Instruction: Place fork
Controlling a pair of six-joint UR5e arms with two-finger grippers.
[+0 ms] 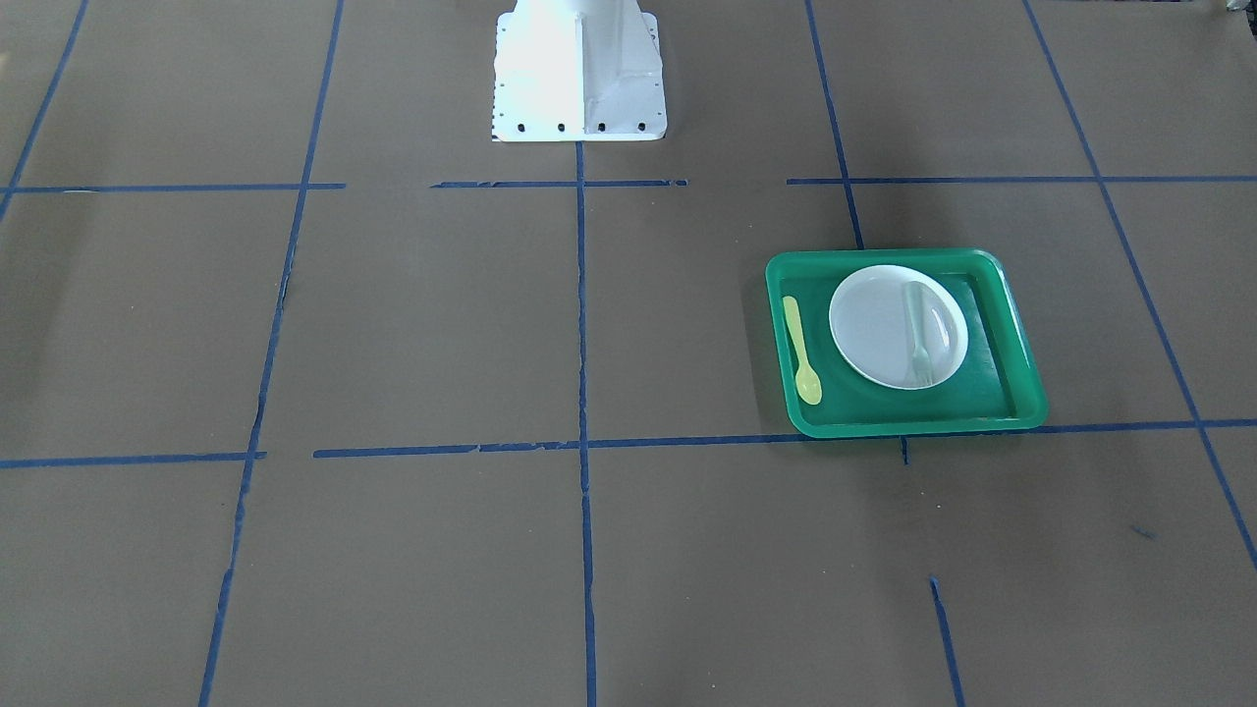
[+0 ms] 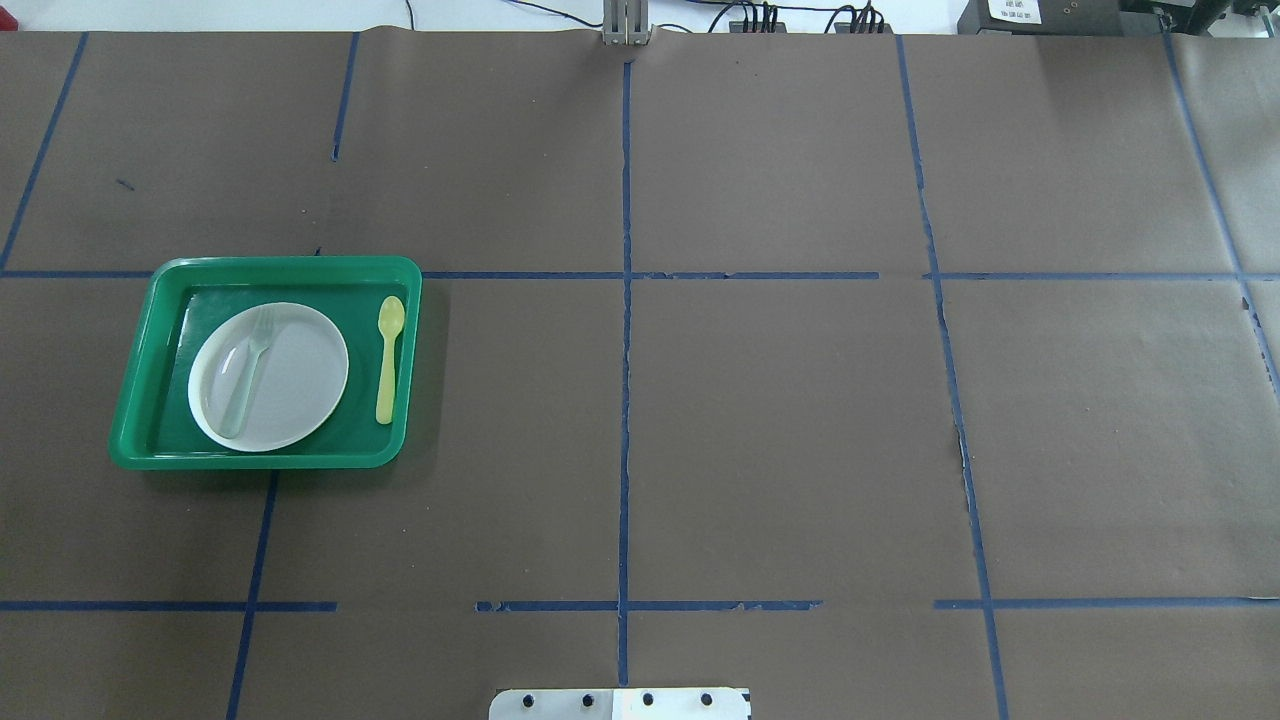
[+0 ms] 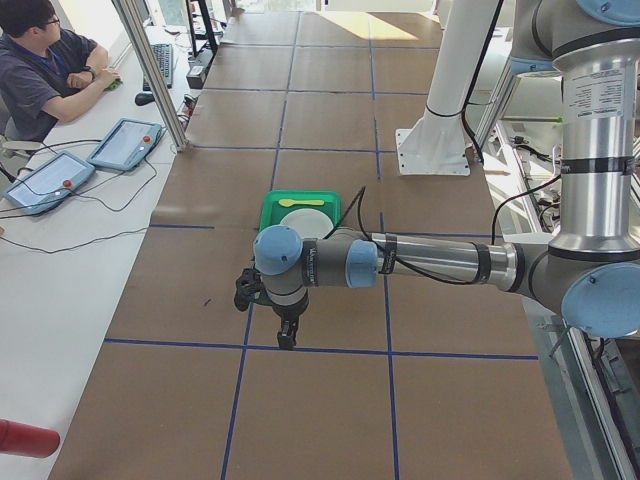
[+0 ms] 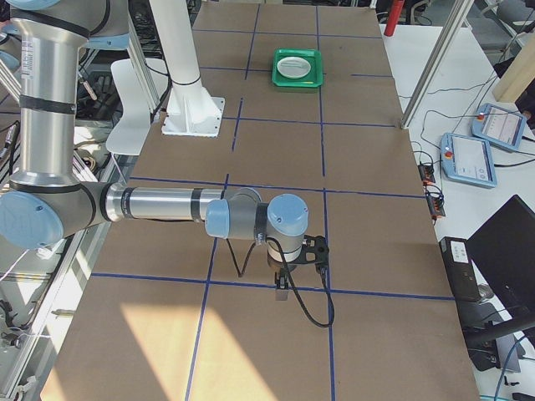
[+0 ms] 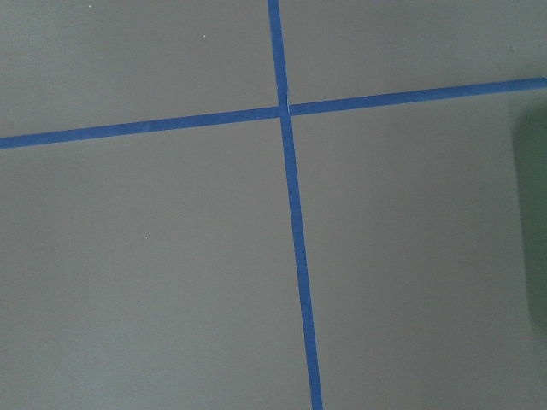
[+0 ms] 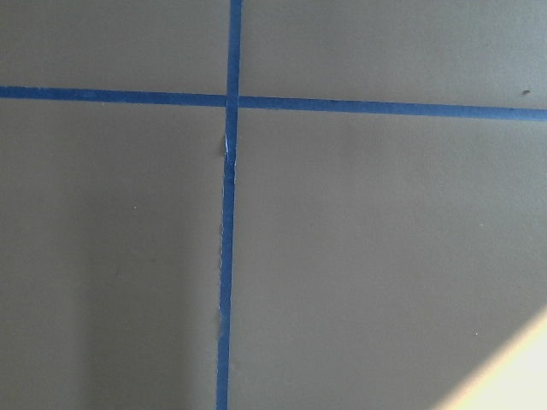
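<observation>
Both the left gripper [image 3: 287, 338] and the right gripper [image 4: 282, 291] hang over the desk [image 2: 760, 420] away from the green tray [image 2: 265, 264], whether parted or closed I cannot tell, so the nearer left one should, I judge, pinch the slim handle of the translucent fork [image 2: 247, 378] lying on the white plate [image 2: 305, 385], avoiding the yellow spoon [image 2: 388, 360].

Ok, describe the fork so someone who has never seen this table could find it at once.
On the brown table sits one green tray, on the robot's left side, holding a white plate. The fork lies on that plate, tines pointing away from the robot. It is slim, translucent and whitish, unlike the yellow spoon beside the plate on the tray floor.
</observation>
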